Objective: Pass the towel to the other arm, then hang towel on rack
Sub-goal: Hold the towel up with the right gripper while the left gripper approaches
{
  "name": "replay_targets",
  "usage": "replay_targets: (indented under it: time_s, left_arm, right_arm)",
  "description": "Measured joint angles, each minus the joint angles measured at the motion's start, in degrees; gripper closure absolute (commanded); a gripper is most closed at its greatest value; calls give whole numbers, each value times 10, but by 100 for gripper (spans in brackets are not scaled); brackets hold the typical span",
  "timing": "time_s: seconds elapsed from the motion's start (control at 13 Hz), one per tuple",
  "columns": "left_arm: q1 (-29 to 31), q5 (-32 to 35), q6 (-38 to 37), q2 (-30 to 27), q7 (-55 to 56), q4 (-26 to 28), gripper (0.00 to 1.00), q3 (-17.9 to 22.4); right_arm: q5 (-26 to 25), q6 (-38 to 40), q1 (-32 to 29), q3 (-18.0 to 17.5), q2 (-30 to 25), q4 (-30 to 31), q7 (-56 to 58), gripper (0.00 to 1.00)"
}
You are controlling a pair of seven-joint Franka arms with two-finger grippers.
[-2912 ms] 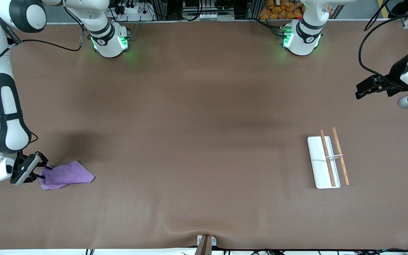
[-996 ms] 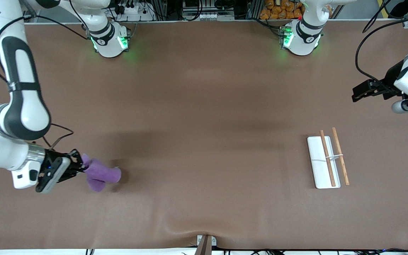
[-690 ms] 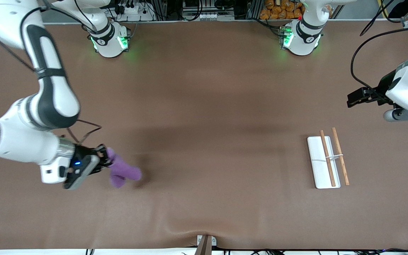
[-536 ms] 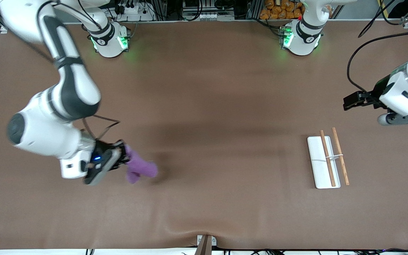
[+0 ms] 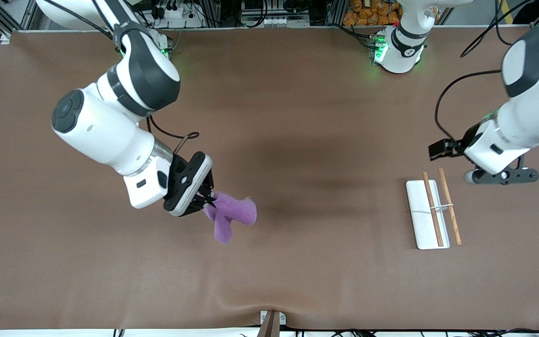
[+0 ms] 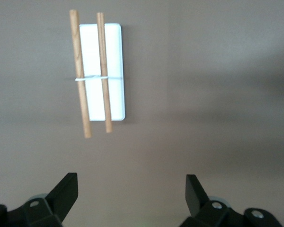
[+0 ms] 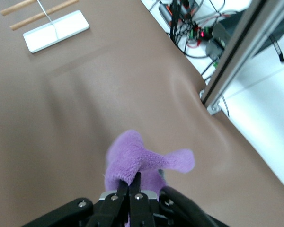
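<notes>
Currently the right gripper [image 5: 207,200] is up over the table [image 5: 297,117], fingers pinched on the towel [image 5: 230,215]: fuzzy purple cloth, bunched into a drooping lump just off the fingertips. Left gripper [image 6: 131,196] hangs over the table beside the rack [image 5: 431,213], fingers spread wide.

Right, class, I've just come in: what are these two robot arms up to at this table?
The right gripper is shut on the purple towel and holds it bunched up over the middle of the table. The left gripper is open, hovering near the rack, which has two wooden sticks on it at the left arm's end. The handover hasn't happened yet.
</notes>
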State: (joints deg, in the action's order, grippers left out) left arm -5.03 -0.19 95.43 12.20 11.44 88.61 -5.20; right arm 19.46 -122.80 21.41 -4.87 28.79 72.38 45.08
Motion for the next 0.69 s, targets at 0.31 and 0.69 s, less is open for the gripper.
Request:
replay_targets:
  time_s: [0.31, 0.69]
  left_arm:
    - [-22, -41, 53, 34, 77, 0, 0, -5]
    - [-44, -103, 90, 59, 173, -1, 0, -6]
  right_arm:
    - [-3, -52, 44, 0, 1, 0, -19, 100]
    - [-50, -114, 101, 2, 5, 1, -112, 100]
